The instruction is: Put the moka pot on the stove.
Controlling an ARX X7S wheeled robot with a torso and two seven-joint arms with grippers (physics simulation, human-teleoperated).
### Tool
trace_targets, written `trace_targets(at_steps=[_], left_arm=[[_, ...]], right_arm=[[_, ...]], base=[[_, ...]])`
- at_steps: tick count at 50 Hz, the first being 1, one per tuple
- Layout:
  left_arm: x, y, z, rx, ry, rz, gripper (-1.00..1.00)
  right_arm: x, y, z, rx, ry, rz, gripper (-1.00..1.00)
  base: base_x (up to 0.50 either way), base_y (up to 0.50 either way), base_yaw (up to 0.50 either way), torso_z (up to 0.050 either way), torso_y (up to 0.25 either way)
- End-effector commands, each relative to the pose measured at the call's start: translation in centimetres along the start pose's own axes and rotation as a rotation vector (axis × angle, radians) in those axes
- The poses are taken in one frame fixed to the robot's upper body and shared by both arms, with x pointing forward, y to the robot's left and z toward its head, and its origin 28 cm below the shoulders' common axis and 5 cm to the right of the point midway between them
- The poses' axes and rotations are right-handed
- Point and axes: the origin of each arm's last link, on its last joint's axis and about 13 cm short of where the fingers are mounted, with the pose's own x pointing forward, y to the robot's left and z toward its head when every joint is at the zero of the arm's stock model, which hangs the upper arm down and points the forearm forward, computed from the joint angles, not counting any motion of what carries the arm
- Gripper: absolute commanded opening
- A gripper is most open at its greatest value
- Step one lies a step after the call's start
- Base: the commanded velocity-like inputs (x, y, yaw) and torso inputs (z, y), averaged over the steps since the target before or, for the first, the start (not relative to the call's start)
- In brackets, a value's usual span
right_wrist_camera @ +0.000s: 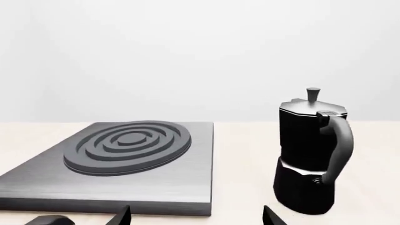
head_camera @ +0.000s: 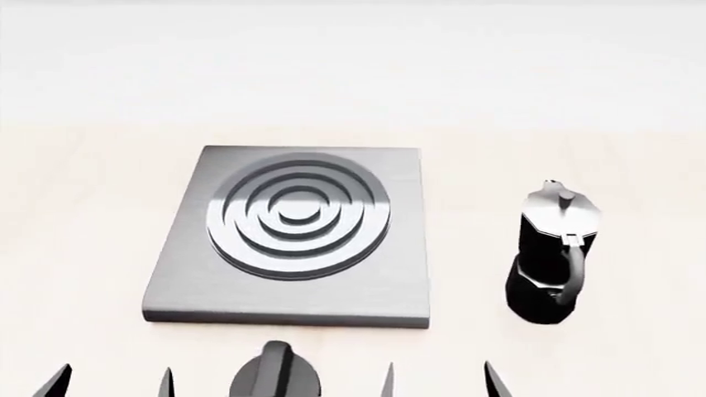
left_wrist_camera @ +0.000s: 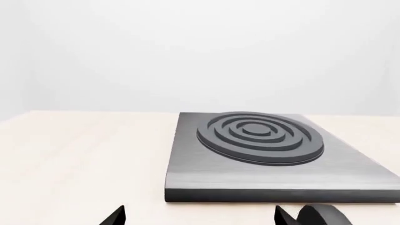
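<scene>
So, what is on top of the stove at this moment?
Nothing stands on the stove: its burner rings are bare in all three views. The moka pot stands upright on the table beside it, apart from it. No part of the plate's top is covered.

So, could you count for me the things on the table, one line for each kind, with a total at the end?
Moka pot: 1
Stove: 1
Black round dial knob: 1
Total: 3 things on the table. Both tools of the robot are not counted; they show only as dark tips at the lower edge of the head view.
</scene>
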Motion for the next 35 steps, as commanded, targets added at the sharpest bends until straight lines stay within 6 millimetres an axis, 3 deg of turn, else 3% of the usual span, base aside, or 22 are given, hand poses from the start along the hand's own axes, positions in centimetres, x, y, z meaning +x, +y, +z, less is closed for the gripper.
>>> trace_targets(at_steps=[1, 35], left_arm=[[-0.01, 0.00, 0.03, 0.000, 0.001, -0.001, 1.00], [0.06, -0.04, -0.09, 0.002, -0.001, -0.006, 1.00]], right_arm=[[0.05, 0.08, -0.11, 0.002, 0.003, 0.004, 1.00], [-0.16, -0.06, -0.53, 0.016, 0.011, -0.012, 1.00]], base=[[0.00, 0.17, 0.00, 0.000, 0.000], [0.00, 0.14, 0.00, 0.000, 0.000]])
